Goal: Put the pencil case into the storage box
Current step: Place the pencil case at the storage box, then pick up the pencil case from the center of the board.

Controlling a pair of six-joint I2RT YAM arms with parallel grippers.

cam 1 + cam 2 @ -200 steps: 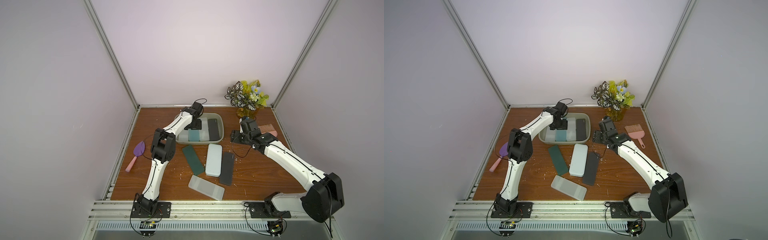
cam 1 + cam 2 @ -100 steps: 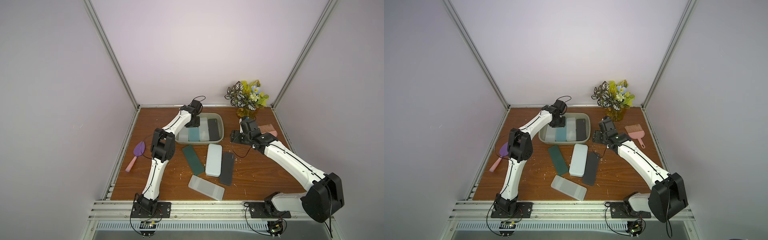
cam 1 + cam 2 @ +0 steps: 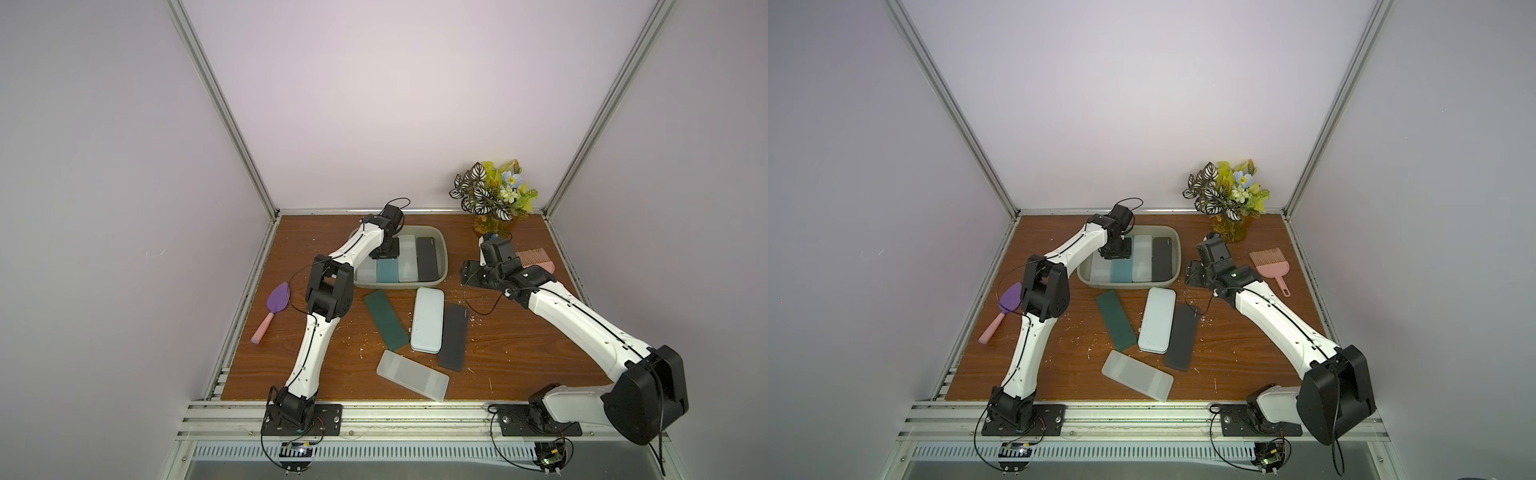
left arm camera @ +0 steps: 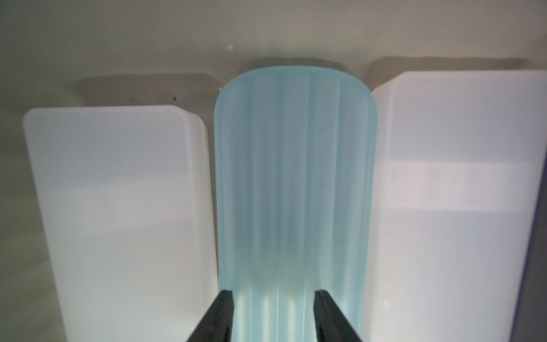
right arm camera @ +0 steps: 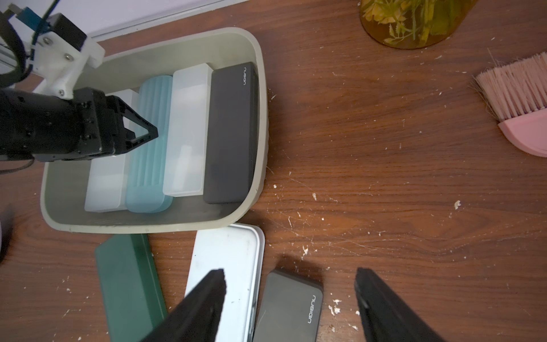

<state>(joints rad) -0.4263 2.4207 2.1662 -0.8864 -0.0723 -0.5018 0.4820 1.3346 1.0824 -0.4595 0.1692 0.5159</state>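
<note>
Since a second ago my left gripper (image 4: 273,293) has narrowed its fingers (a little apart, pinching nothing) above the teal pencil case (image 4: 293,177). That case lies flat in the storage box (image 5: 148,223), long axis front to back. Next, I judge, comes the black pencil case (image 5: 288,308) on the table. Its long axis also runs front to back, slightly tilted, and its far end lies well below the wide-spread fingers of my right gripper (image 5: 290,272), the nearer one.
</note>
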